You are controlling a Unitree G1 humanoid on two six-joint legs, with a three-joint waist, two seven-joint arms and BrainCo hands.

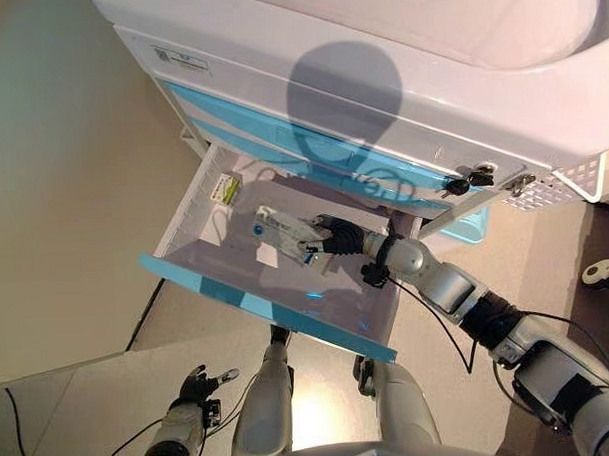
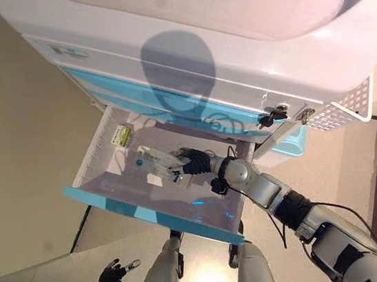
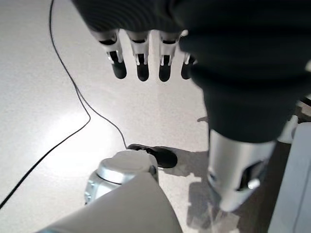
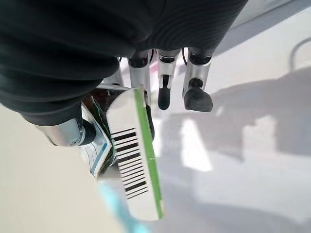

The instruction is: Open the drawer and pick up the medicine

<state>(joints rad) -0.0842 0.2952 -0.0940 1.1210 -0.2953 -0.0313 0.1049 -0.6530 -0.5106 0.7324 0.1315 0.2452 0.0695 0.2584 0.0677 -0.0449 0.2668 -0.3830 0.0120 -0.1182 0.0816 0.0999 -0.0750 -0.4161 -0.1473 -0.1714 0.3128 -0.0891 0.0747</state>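
Note:
The bottom drawer [image 1: 267, 309] of the white cabinet [image 1: 380, 85] stands pulled out, its blue front toward me. My right hand [image 1: 337, 237] reaches into it from the right. It is shut on a white medicine box [image 1: 285, 231] with a green edge and a barcode [image 4: 133, 160], pinched between the thumb and a finger. The box is tilted, just above the middle of the drawer floor. My left hand [image 1: 198, 387] hangs low at the lower left over the floor, with its fingers [image 3: 141, 63] straight and holding nothing.
A small green and white box [image 1: 224, 188] lies in the drawer's back left corner, and a white slip [image 1: 268, 257] lies on the drawer floor. Keys [image 1: 468, 180] hang from the cabinet's lock. A white mesh basket [image 1: 583, 178] hangs on the cabinet's right side.

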